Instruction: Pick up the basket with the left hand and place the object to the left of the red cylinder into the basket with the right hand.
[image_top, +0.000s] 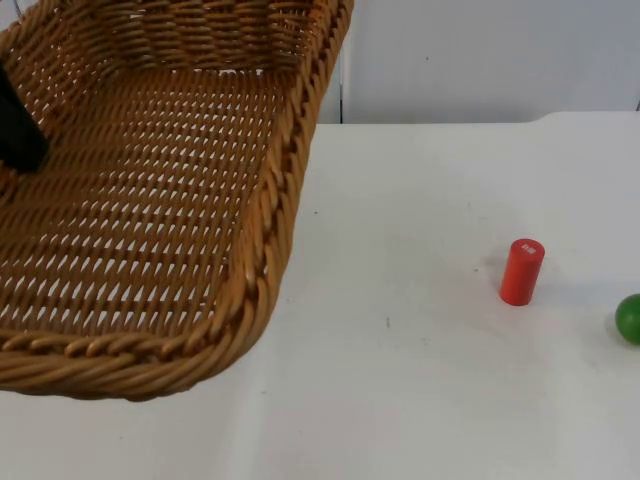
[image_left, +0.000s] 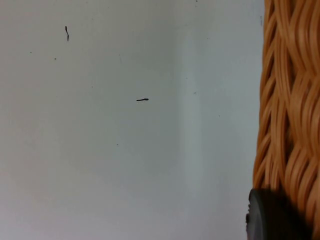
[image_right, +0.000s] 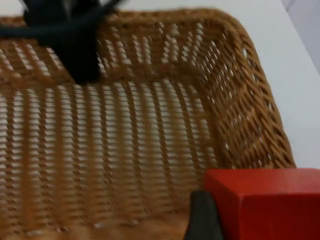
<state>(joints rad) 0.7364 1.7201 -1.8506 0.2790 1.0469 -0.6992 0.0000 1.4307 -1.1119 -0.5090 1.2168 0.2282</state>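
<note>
The woven wicker basket (image_top: 150, 200) hangs lifted and tilted over the table's left side, held by my left gripper (image_top: 17, 125), which is shut on its far-left rim. In the left wrist view the basket rim (image_left: 290, 100) runs beside a black fingertip (image_left: 270, 217). My right gripper (image_right: 250, 222) is shut on a red block (image_right: 270, 200) and holds it by the rim at the basket's far right corner. A black fingertip (image_right: 202, 217) presses the block's side. The red cylinder (image_top: 521, 271) stands upright on the table at the right.
A green ball (image_top: 630, 318) lies at the table's right edge, right of the cylinder. The grey partition wall (image_top: 480, 60) closes the far side. White table top (image_top: 400, 380) spreads between the basket and the cylinder.
</note>
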